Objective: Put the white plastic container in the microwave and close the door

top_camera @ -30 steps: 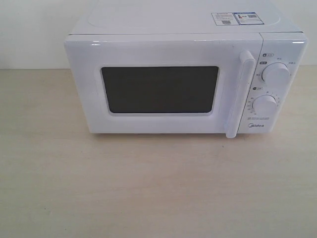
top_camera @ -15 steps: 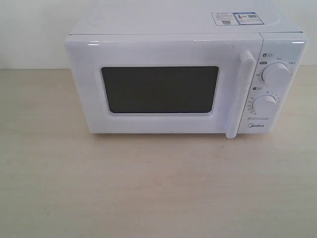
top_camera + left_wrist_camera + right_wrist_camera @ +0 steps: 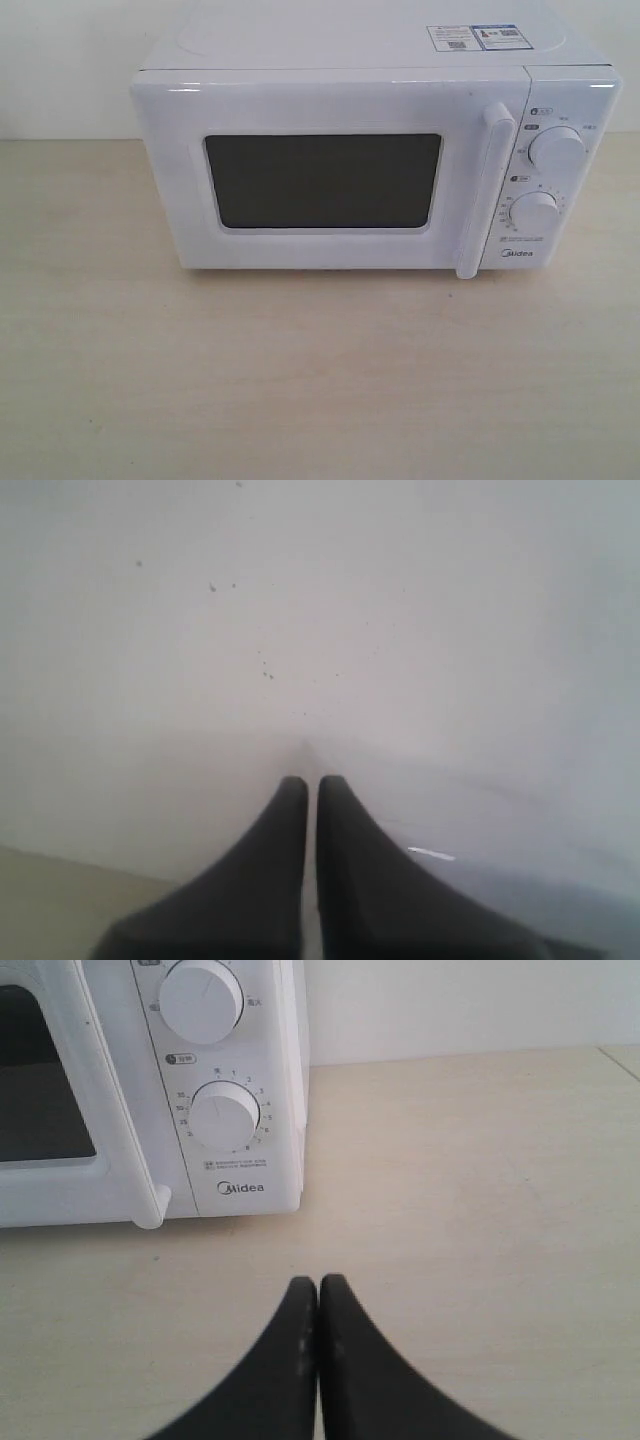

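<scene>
The microwave (image 3: 375,50) is sitting on the worktop (image 3: 300,380) with its door (image 3: 320,110) shut flat against the front. The white plastic container is not showing in any view. It may be sitting inside, but the dark window (image 3: 322,182) is hiding whatever is in there, so I cannot tell.

Neither arm is touching the handle (image 3: 482,190). It is standing tall and upright at the right edge of the door, just beside the two dials (image 3: 556,150). The door looks to be hinged on its far left side, so it should be swinging out from the handle side.

The right tool (image 3: 318,1295) is hovering low over the bare worktop, pointing toward the microwave's dial corner, with the foot of the handle near it. Its two fingers are pressed together and holding nothing. This arm looks to be the nearer one to the handle.

The left tool (image 3: 311,785) is also pinched tight and empty. It is facing a plain white surface (image 3: 300,630) from very close. I cannot tell if that is the wall or the microwave's side.

Neither arm is showing in the exterior view, so how far each tool is from the microwave is hard to judge.
</scene>
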Controlling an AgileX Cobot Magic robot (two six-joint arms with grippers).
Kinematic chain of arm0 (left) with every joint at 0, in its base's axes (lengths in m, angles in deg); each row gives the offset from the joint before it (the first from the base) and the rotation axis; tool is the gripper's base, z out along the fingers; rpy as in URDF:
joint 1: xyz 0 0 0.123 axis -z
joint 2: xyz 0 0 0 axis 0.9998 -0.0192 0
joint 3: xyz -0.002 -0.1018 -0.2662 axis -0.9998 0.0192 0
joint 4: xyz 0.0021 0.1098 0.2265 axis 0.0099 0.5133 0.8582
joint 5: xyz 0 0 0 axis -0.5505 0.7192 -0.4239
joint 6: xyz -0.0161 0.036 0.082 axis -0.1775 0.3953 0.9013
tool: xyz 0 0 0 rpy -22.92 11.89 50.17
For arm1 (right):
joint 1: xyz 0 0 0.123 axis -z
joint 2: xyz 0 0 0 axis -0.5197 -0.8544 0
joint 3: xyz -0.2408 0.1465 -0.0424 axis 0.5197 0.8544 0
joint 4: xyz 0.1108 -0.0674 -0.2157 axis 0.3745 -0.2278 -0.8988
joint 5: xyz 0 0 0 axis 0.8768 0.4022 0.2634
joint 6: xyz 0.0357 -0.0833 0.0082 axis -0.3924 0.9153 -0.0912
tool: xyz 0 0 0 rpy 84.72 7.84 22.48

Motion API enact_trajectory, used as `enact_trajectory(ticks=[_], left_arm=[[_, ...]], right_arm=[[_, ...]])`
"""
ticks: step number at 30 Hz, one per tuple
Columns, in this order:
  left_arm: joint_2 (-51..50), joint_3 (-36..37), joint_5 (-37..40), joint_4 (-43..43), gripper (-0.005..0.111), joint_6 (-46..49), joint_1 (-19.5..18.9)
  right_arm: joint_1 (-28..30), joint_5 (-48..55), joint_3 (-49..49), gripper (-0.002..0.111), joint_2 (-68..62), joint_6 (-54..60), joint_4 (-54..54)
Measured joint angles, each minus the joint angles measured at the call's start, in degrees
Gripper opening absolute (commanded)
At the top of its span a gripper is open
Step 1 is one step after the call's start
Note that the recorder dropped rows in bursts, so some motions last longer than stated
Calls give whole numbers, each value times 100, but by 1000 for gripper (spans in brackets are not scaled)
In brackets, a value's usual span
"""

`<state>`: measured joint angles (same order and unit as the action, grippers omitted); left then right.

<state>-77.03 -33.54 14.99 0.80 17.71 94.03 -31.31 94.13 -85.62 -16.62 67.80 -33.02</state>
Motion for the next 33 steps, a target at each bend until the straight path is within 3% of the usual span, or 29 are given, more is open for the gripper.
enact_trajectory(ticks=[4,7,17,23,28,33], left_arm=[[0,26,-11,-713,4,-1199,0],[0,29,-11,-680,4,-1574,0],[0,480,-71,2371,4,-1332,0],[0,975,-26,3621,4,-1299,0],[0,1051,325,4063,4,-1385,0],[0,1061,898,4155,4,-2357,0]], right_arm=[[0,0,0,0,0,0,0],[0,22,0,0,0,0,0],[0,22,0,0,0,0,0],[0,22,0,0,0,0,0],[0,22,0,0,0,0,0],[0,22,0,0,0,0,0]])
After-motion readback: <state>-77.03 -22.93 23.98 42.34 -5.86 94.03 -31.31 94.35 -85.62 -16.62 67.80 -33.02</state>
